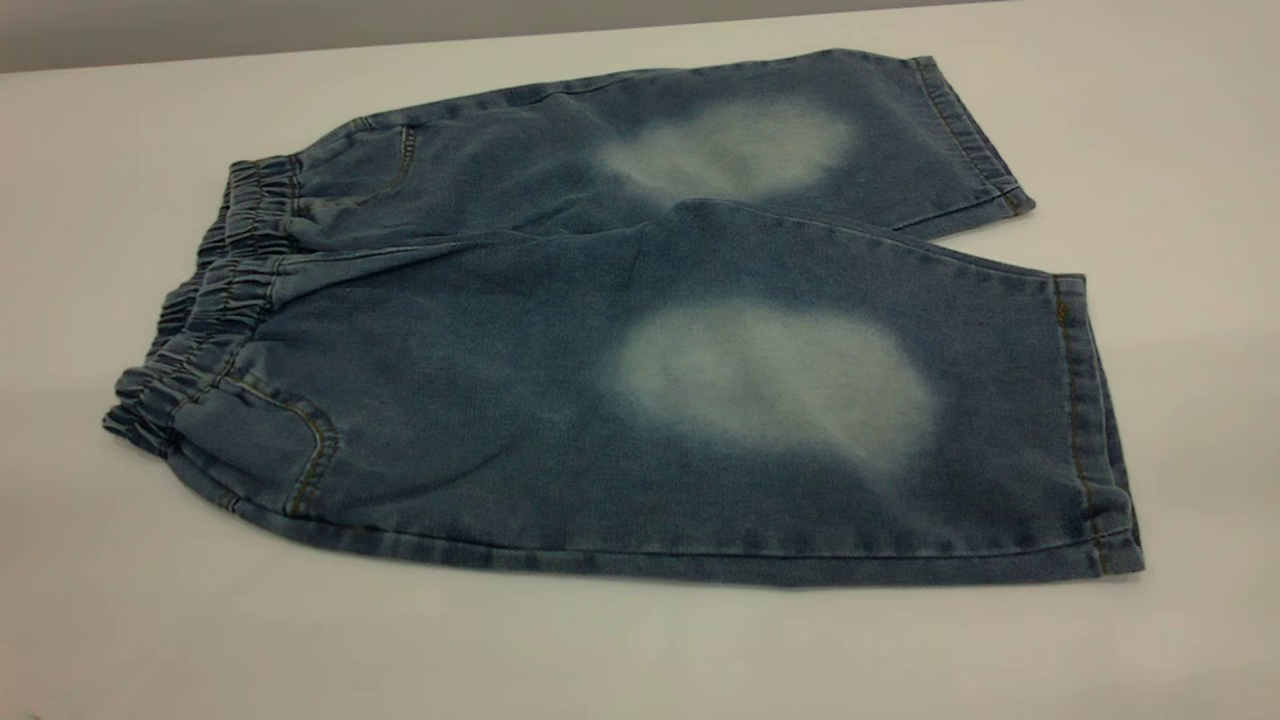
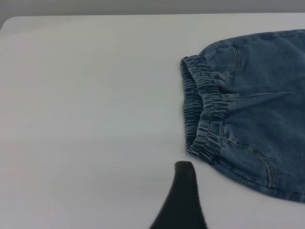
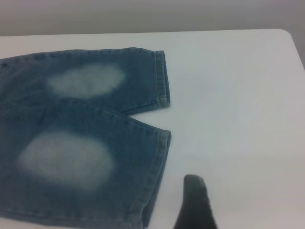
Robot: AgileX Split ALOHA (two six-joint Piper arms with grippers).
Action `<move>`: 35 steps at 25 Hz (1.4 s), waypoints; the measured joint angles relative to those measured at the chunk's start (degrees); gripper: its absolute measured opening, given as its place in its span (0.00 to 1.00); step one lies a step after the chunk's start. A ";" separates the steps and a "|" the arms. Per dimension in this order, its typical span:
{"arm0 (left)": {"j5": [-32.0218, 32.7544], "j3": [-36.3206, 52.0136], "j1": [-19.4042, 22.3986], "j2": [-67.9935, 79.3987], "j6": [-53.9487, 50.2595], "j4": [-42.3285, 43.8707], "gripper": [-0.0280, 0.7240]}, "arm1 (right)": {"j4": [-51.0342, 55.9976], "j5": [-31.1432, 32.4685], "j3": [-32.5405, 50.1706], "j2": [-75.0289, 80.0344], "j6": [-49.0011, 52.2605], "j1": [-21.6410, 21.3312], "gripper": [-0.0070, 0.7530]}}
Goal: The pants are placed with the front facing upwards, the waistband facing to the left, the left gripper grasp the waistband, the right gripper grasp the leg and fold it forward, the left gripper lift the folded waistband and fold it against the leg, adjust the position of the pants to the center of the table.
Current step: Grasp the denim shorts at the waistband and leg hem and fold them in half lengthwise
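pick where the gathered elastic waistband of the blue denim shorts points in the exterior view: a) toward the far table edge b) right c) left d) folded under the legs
c, the ruched waistband sits at the left end of the blue denim shorts, with both hemmed leg cuffs at the right, lying flat on the white table.

A white table [image 1: 200, 640] fills almost every view — smooth, matte, evenly lit, with only soft, faint shadows on it. Beyond its far edge runs a plain grey wall [image 1: 300, 25], darker than the tabletop and unmarked. In the wrist views the table's far corners show rounded — the same grey surface stands behind them.
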 joint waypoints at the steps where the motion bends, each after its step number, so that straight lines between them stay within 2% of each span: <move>1: 0.00 0.00 0.00 0.00 0.00 0.00 0.80 | 0.00 0.00 0.00 0.00 0.00 0.00 0.59; 23: 0.00 0.00 0.00 0.00 0.00 0.00 0.80 | 0.10 0.00 0.00 0.00 0.04 0.00 0.59; 35: -0.21 -0.38 0.00 0.44 0.29 0.46 0.80 | 6.96 -1.38 0.00 0.00 -0.15 0.00 0.59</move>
